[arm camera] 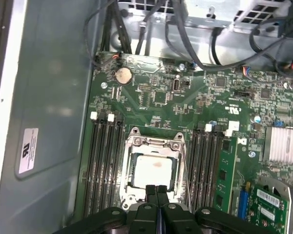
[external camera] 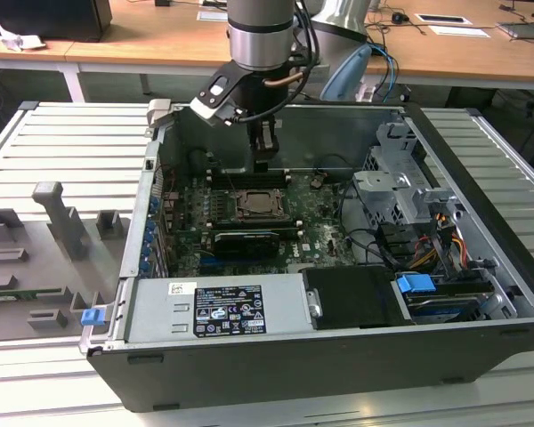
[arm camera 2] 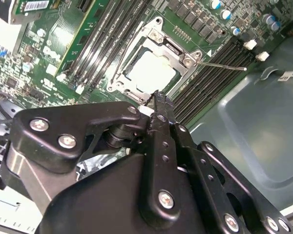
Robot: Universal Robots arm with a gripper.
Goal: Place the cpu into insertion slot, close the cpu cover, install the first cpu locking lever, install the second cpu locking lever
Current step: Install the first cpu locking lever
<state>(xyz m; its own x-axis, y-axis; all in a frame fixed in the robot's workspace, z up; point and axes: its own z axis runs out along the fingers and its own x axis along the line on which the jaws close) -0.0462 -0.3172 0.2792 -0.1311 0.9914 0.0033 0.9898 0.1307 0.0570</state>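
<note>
Black case, exterior view: an open computer case [external camera: 249,374] is seen on a ribbed metal table [external camera: 62,142], with a green board [external camera: 320,227] lying flat inside it.
Gripper, exterior view: the gripper [external camera: 263,165] is lowered into the case near the socket [external camera: 260,205], on the side toward the case's rear wall; contact cannot be told.
Chip, second wrist view: the chip [arm camera 2: 150,73] is seated in the socket, pale top upward.
Cover, second wrist view: the cover [arm camera 2: 136,46] is laid down as a metal frame around the chip.
Lever, second wrist view: a thin metal lever [arm camera 2: 222,66] is seen reaching out from one socket corner across the memory slots [arm camera 2: 205,85]; it is judged to be unlatched.
Fingers, first wrist view: the fingers [arm camera: 150,190] are pressed together with nothing held between them, their tips just over one edge of the cover.
Slots, first wrist view: the socket is flanked on two sides by the long black memory slots.
Risk: the thin lever could be missed or slipped off by the narrow closed tips, and the slots or board could then be struck. The chip and socket could be strained if the cover is pressed off-centre. A half-hooked lever could spring back.
</note>
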